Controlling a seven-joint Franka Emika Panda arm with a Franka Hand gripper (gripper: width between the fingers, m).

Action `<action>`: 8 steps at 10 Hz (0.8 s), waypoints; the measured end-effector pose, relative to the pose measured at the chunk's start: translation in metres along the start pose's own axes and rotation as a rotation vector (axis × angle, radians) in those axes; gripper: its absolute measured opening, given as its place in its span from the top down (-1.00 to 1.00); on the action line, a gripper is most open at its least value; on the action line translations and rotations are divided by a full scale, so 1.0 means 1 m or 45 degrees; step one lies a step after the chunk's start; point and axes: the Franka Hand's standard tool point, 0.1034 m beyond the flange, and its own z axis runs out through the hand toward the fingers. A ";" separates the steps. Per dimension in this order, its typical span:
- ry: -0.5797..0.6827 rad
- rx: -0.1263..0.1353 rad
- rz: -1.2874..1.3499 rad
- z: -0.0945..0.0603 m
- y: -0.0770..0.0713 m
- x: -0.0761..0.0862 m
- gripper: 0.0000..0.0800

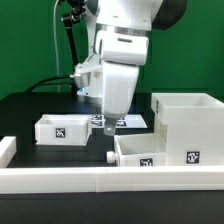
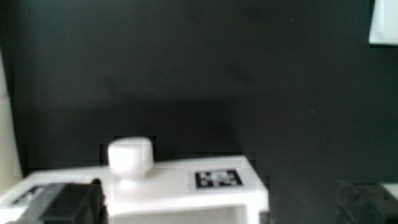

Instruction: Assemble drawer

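The drawer lies in three white tagged parts. The large housing (image 1: 186, 118) stands at the exterior view's right. One low tray (image 1: 60, 128) sits at the left. A second tray (image 1: 150, 150) lies in front of the housing, its knob (image 1: 110, 158) pointing left. My gripper (image 1: 103, 124) hangs between the two trays, just behind the second tray's knob end. In the wrist view a tray (image 2: 178, 190) with a knob (image 2: 130, 155) and a tag (image 2: 217, 178) lies below my gripper (image 2: 214, 205). The dark fingers (image 2: 64, 205) stand wide apart on either side of it, open and holding nothing.
The marker board (image 1: 128, 121) lies flat on the black table behind the gripper. A low white rim (image 1: 90, 180) edges the table's front, with a raised piece (image 1: 6, 150) at the left. Black cables hang at the back left.
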 end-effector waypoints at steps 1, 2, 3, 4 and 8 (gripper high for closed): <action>0.001 0.000 0.000 0.001 0.000 -0.001 -0.62; 0.001 0.002 0.001 0.001 0.000 -0.001 -0.62; 0.007 0.006 -0.007 0.003 0.000 -0.007 -0.62; 0.037 0.019 -0.039 0.009 0.002 -0.012 -0.62; 0.242 0.013 -0.046 0.021 0.026 -0.018 -0.62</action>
